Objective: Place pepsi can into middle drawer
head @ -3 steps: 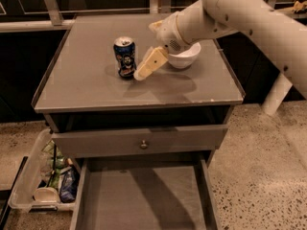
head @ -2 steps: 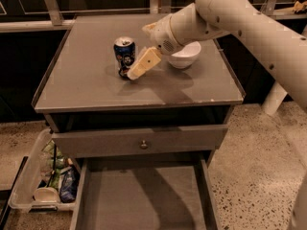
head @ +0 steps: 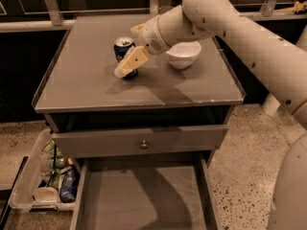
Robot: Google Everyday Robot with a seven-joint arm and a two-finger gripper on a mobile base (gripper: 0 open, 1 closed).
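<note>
The pepsi can (head: 123, 46), dark blue with a silver top, stands upright on the grey cabinet top (head: 86, 85), left of the white bowl (head: 183, 54). My gripper (head: 125, 61) reaches in from the right and is open at the can. One tan finger (head: 130, 63) lies across the can's near side; the other shows beyond it, to its upper right. The can still rests on the top. The middle drawer (head: 144, 200) is pulled out at the bottom of the view, showing a bare grey floor.
A drawer with a grey front and small round knob (head: 142, 144) sits slightly open above the middle drawer. A clear plastic bin of clutter (head: 43, 183) stands on the speckled floor at the left. My arm (head: 249, 42) spans the cabinet's right side.
My gripper has moved left from beside the bowl onto the can, its near finger now overlapping the can's front. The can and bowl have not moved.
</note>
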